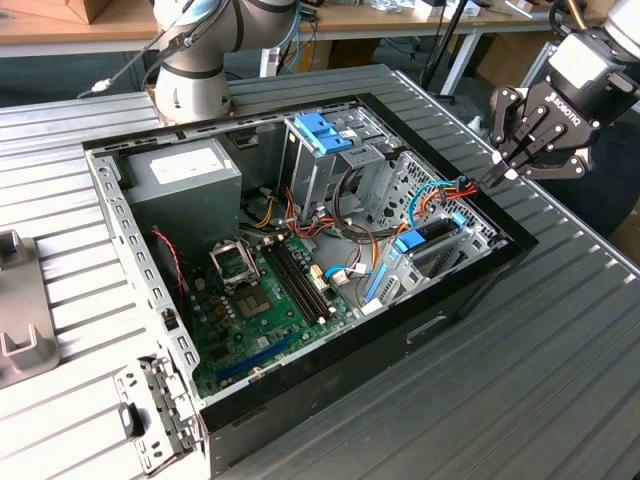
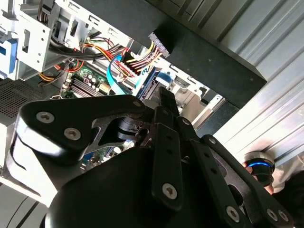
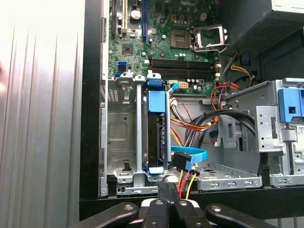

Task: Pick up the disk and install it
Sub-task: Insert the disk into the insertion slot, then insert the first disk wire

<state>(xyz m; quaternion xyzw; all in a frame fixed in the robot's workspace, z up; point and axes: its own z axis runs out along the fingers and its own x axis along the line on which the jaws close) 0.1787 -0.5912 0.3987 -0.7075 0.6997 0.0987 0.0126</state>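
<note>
While the gripper [image 1: 503,168] hung above the case's rim at the exterior view's right, its fingers [image 3: 167,203] were seen drawn close together and holding nothing. The disk [image 3: 156,133] was found seated on edge in the drive cage [image 3: 124,137] inside the open computer case [image 1: 455,300], just below and inward of the fingers, its long axis running straight away from them. Print on the gripper body was left unread.

Gripper [image 1: 508,168]: black linkage fingers with silver screws and white lettering. Arm [image 1: 192,50]: silver-grey, apparently pale blue joint caps.
</note>
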